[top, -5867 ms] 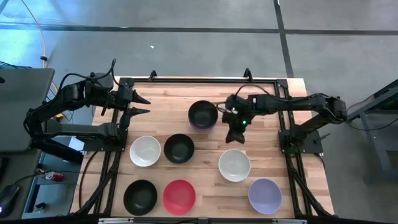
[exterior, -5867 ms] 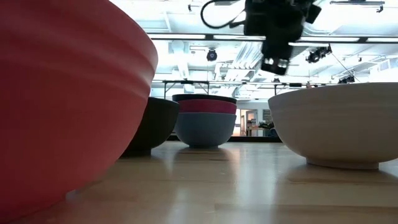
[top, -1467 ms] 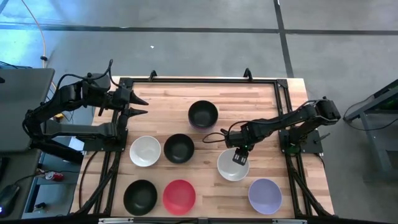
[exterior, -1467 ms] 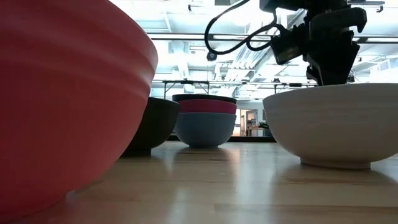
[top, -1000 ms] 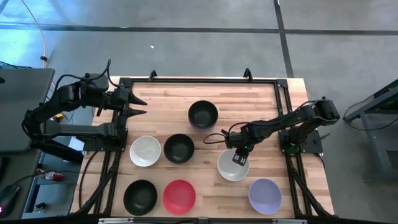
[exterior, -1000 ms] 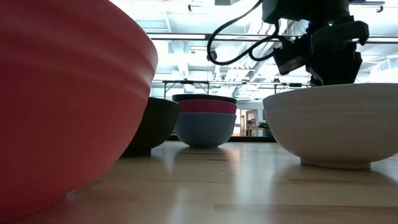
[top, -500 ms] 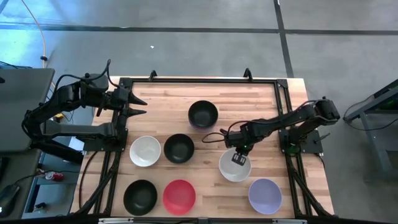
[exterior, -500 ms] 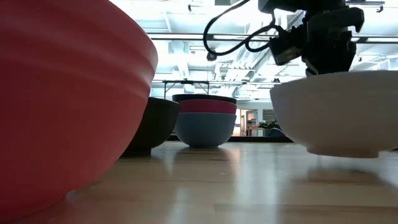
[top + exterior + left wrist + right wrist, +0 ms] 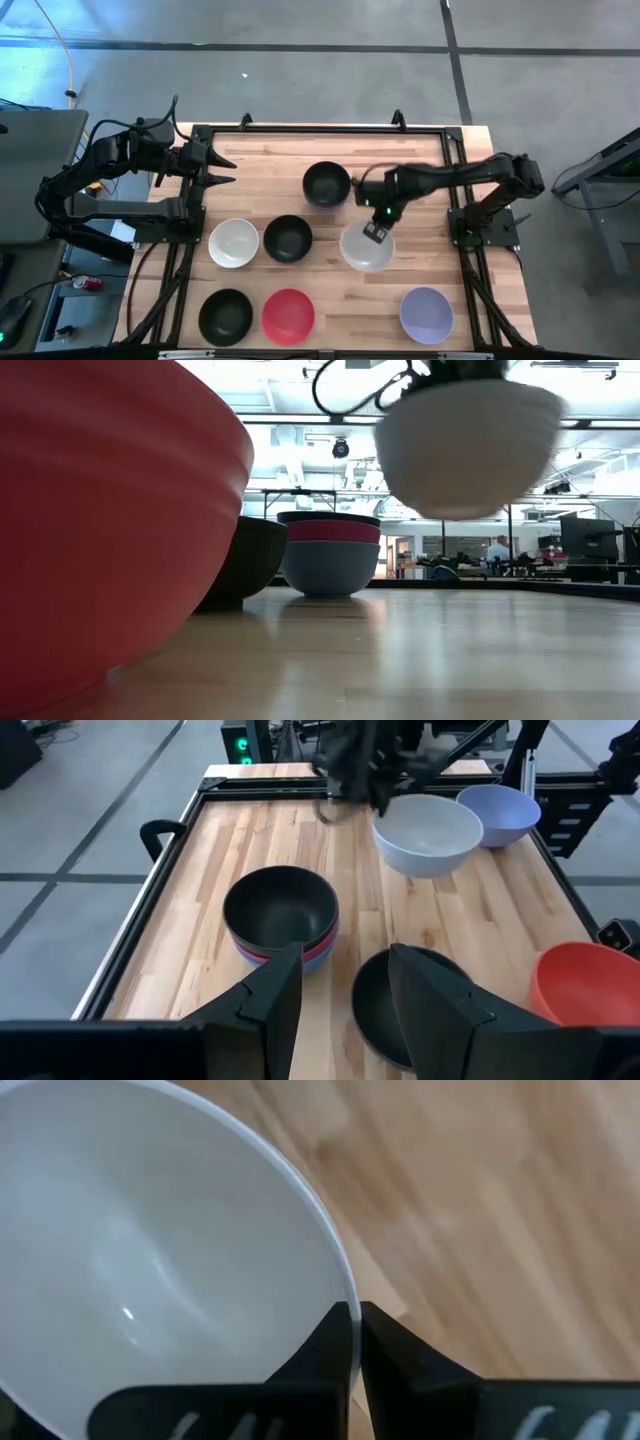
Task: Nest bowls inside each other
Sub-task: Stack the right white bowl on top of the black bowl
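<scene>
Right gripper: pinched on the rim of a white bowl, one finger inside, one outside.
White bowl: held clear above the table.
Stack: black bowl on magenta and blue, just beyond the gripper.
Lavender bowl: well apart, toward the front edge.
Left gripper: parted, idle at the table's left edge.

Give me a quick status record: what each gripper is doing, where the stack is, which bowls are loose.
right gripper: shut on the white bowl's rim, bowl lifted off the table
left gripper: open, waiting at the table's left edge
stack: black bowl on magenta on blue
loose bowls: second white bowl, black bowl, another black bowl, red bowl, lavender bowl
</scene>
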Motion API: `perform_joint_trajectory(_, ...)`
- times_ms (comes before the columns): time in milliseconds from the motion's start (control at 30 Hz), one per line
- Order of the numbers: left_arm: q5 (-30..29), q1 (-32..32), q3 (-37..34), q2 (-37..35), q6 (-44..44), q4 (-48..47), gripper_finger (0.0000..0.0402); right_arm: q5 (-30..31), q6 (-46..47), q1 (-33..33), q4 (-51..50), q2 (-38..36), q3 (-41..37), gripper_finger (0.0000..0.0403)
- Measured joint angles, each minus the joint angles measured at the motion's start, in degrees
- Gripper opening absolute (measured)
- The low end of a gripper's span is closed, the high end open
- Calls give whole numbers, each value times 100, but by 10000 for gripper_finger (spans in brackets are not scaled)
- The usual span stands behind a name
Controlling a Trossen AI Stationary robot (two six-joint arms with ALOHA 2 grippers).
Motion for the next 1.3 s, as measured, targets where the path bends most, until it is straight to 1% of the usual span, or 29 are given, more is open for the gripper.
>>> perform_joint_trajectory(100,0,0,0,-1,147,-31,141,-7,-161,-375,-215,0,515,1)
perform_joint_trajectory(233,-40,0,0,-26,220,-112,141,-10,-294,-918,-244,0,1085,0)
perform_joint_trajectory(400,-300,0,-2,-110,266,-223,141,61,-477,-1538,-332,42,1536,0)
perform_joint_trajectory(533,-343,2,-2,-220,291,-254,141,161,-673,-1916,-346,271,1796,0)
perform_joint_trajectory(700,-342,2,-2,-395,263,-258,141,158,-934,-2196,-370,801,2268,0)
perform_joint_trajectory(867,-341,0,-2,-581,198,-262,141,116,-1181,-2401,-602,1508,3028,0)
perform_joint_trajectory(1067,-341,1,-2,-791,121,-317,141,23,-1422,-2549,-1285,2463,4092,0)
perform_joint_trajectory(1167,-341,2,-2,-886,107,-391,141,24,-1515,-2584,-1688,2869,4503,0)
perform_joint_trajectory(1300,-341,1,-2,-995,104,-497,141,23,-1610,-2598,-1732,3218,4850,0)
